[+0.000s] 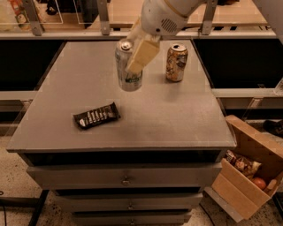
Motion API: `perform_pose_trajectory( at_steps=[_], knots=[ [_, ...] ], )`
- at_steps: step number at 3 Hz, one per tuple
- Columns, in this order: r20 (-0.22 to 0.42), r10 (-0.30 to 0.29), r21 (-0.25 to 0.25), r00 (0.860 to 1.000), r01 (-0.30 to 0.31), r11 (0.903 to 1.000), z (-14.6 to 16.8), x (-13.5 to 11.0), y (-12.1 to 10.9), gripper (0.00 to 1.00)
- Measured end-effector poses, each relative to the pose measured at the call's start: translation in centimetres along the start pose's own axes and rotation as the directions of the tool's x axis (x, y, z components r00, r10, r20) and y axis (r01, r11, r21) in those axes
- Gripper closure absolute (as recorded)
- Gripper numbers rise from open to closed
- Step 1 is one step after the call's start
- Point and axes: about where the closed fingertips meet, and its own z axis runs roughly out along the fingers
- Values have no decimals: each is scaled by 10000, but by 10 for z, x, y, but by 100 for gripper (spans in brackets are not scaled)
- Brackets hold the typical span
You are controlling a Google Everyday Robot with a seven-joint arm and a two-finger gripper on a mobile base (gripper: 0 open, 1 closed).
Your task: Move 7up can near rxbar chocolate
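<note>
My gripper point(130, 66) is closed on the can point(124, 62). One cream finger point(141, 55) lies slantwise across its front; the other is hidden behind, so the grip shows from 1 side only. Can is about upright w/ its silver top showing, over the back half of the counter point(185, 119), approx mid-width. Its base is clear of the top. My white arm point(163, 17) comes in from the right.

The bar point(96, 115) lies flat toward the front-left corner, well apart from gripper & can, nearer the front edge and to their left. It's turned at a slight angle to the front edge, white lettering up.

A gold can point(177, 62) stands upright near the back-right corner, just right of my gripper, not touching it.

Counter top is plain grey. Drawers w/ small knobs point(126, 180) sit under the front edge. On the speckled floor by the front-right corner is an open cardboard box point(247, 176) w/ snack packets and sth round & red inside. Behind the back edge are metal legs and a wooden tabletop point(239, 13).
</note>
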Motion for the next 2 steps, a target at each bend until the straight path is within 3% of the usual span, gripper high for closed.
perform_pose_trajectory(
  at_steps=[1, 2],
  knots=[
    [-631, -258, -732, 9977, 211, 9971, 39, 4, 43, 100],
    [-1107, -354, -1299, 9932, 209, 9913, 66, 14, 71, 100]
  ],
)
